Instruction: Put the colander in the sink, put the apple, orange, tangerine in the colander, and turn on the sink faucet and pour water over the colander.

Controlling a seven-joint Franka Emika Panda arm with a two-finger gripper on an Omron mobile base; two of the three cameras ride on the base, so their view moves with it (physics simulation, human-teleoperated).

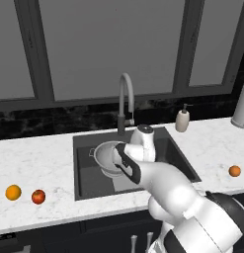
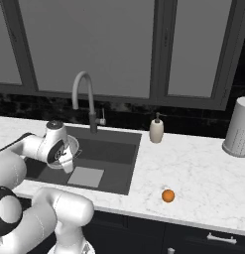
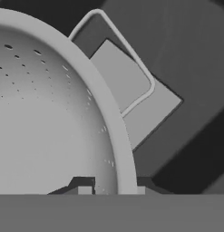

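Note:
The silvery colander (image 1: 104, 157) sits within the dark sink (image 1: 89, 183), below the faucet (image 1: 124, 99). My gripper (image 3: 112, 189) is shut on the colander (image 3: 50, 118), with one fingertip on each side of its rim. The colander's wire side handle (image 3: 131, 72) hangs over the basin's lighter patch (image 3: 154, 113). Whether the colander rests on the floor I cannot tell. On the left counter lie the orange (image 1: 13, 192) and the red apple (image 1: 38, 196). The tangerine (image 1: 234, 171) lies right of the sink, also visible as tangerine (image 2: 167, 196). No water runs from the faucet (image 2: 83, 94).
A soap dispenser (image 1: 182, 119) stands behind the sink's right corner. A white perforated canister (image 2: 238, 128) stands at the far right of the counter. Dark windows and a black backsplash close off the back.

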